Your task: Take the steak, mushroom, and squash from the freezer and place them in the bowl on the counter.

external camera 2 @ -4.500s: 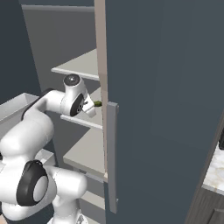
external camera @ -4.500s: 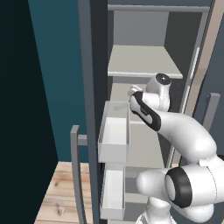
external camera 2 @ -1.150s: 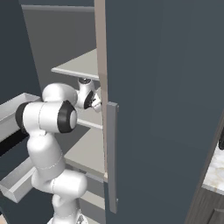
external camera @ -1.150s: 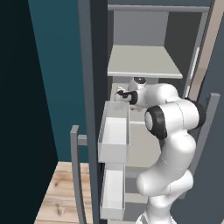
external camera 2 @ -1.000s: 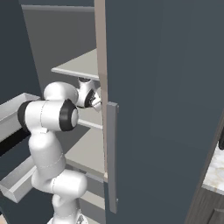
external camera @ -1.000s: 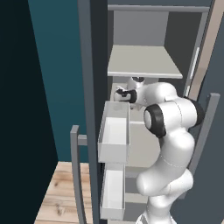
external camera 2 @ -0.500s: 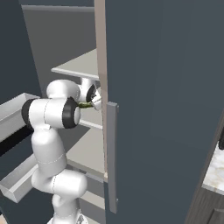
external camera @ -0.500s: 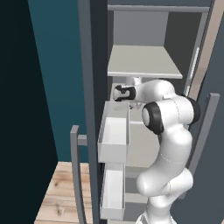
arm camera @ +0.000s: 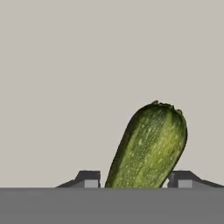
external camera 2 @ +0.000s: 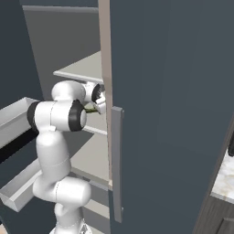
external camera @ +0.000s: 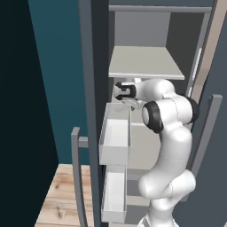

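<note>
The squash (arm camera: 148,148), dark green with pale speckles, lies tilted on the freezer's pale grey shelf (arm camera: 78,65). My gripper (arm camera: 135,181) has a finger tip (arm camera: 89,179) pressed close on either side of it. In the right base view a sliver of the squash (external camera 2: 93,110) shows at the gripper (external camera 2: 95,109), just under the upper shelf (external camera 2: 82,68) of the freezer. In the left base view the hand (external camera: 124,91) reaches leftward below that shelf (external camera: 146,68). The steak, the mushroom and the bowl are out of view.
White door bins (external camera: 115,137) hang on the open freezer door, right beneath the hand. The other door's long grey bar handle (external camera 2: 116,164) stands close on the right. A corner of the marbled counter (external camera 2: 225,180) shows at the far right. A wooden floor (external camera: 57,199) lies below.
The hand has pushed further in along the shelf, and the jaws have come in from wide open to stand against the squash.
</note>
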Available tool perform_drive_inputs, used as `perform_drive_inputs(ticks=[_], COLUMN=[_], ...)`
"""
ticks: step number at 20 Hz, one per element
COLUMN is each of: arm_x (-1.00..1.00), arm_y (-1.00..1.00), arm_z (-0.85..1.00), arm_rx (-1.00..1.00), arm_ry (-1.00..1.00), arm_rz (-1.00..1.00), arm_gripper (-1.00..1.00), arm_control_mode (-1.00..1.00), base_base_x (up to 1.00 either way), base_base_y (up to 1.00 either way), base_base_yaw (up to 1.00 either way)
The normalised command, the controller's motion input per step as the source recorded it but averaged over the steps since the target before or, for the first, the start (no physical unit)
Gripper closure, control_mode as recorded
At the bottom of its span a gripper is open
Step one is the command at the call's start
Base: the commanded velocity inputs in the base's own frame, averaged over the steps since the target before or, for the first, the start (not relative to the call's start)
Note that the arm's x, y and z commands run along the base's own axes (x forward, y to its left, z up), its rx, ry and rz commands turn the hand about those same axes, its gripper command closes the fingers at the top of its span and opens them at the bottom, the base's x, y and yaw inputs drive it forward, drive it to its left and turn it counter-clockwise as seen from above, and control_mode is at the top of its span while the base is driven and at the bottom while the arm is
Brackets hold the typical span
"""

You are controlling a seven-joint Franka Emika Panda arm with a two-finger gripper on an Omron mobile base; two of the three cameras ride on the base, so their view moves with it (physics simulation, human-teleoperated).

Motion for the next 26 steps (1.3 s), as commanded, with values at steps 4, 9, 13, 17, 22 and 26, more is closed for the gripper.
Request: perform_drive_inputs(ticks=[4,9,13,17,22,26], arm_x=[0.0,-0.02,-0.31,-0.55,-0.66,-0.4], arm_y=[0.0,0.0,0.0,-0.09,-0.07,0.0], arm_z=[-0.91,-0.79,-0.72,-0.62,-0.59,-0.53], arm_rx=[0.0,0.0,0.03,0.06,0.12,0.14], arm_ry=[0.08,0.03,0.0,-0.08,-0.2,-0.28], arm_rz=[0.0,0.0,0.0,0.0,0.0,0.0], arm_gripper=[1.0,1.0,1.0,1.0,1.0,1.0], arm_control_mode=[-1.0,-1.0,-1.0,-1.0,-1.0,-1.0], base_base_x=[0.0,0.0,0.0,0.0,0.0,0.0], base_base_y=[0.0,0.0,0.0,0.0,0.0,0.0], base_base_yaw=[0.0,0.0,0.0,0.0,0.0,0.0])
